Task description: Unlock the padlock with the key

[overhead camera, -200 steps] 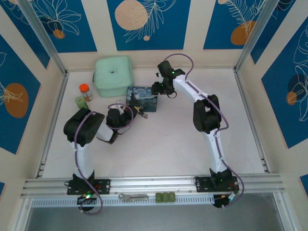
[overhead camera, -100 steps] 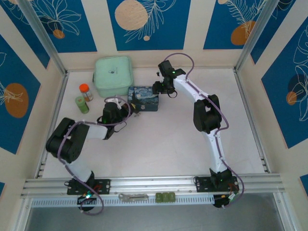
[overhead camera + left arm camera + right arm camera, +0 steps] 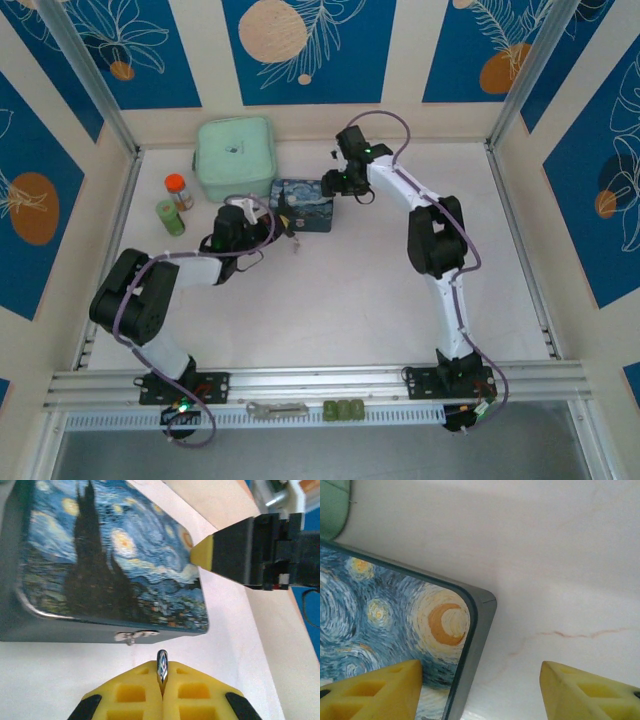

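the left arm has been stretching out low across the counter (image 3: 350, 290), its elbow swinging out to the left, and the right jaws have been widening. now the left jaws are pressing fully together on the key (image 3: 162, 666). its silvery blade is standing up between the yellow pads (image 3: 135, 695) and pointing at the front wall of the tin box (image 3: 110, 555). the padlock (image 3: 131, 637) is hanging at the clasp on that wall, just beside the key tip and apart from it, showing as a small silvery piece too small to read further. the right jaws are standing apart and gripping nothing, straddling a right-hand corner of the box. a green container (image 3: 236, 158) is sitting just behind the box.
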`<control>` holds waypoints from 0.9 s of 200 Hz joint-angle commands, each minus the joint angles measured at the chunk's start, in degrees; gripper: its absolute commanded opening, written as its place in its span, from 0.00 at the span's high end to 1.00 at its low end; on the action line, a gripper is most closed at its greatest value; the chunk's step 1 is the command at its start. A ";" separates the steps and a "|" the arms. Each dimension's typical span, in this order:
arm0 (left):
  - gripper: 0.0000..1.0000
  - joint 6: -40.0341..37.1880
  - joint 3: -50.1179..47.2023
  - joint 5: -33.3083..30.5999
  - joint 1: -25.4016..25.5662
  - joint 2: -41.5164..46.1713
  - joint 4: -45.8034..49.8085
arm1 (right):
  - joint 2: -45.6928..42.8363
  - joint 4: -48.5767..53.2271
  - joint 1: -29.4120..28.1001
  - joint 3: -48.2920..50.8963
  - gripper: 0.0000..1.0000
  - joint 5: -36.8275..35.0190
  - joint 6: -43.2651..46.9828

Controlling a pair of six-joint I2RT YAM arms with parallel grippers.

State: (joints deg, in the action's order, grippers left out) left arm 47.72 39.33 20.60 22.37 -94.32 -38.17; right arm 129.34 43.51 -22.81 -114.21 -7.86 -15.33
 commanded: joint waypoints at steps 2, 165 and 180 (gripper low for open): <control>1.00 -4.25 2.90 5.93 2.25 2.22 4.09 | -7.72 -0.08 1.56 5.22 0.35 2.70 1.80; 0.99 1.75 10.94 4.55 17.88 -12.11 17.31 | -29.77 -14.22 8.30 37.12 0.16 5.55 -3.41; 0.90 1.38 10.58 2.31 17.84 -12.20 18.97 | -29.82 -14.81 8.39 37.44 0.15 4.85 -3.40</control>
State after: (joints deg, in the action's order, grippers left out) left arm 48.75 50.76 25.21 39.92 -105.93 -22.26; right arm 101.43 30.20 -14.39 -77.73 -2.96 -18.11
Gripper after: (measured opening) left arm 0.074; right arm 0.843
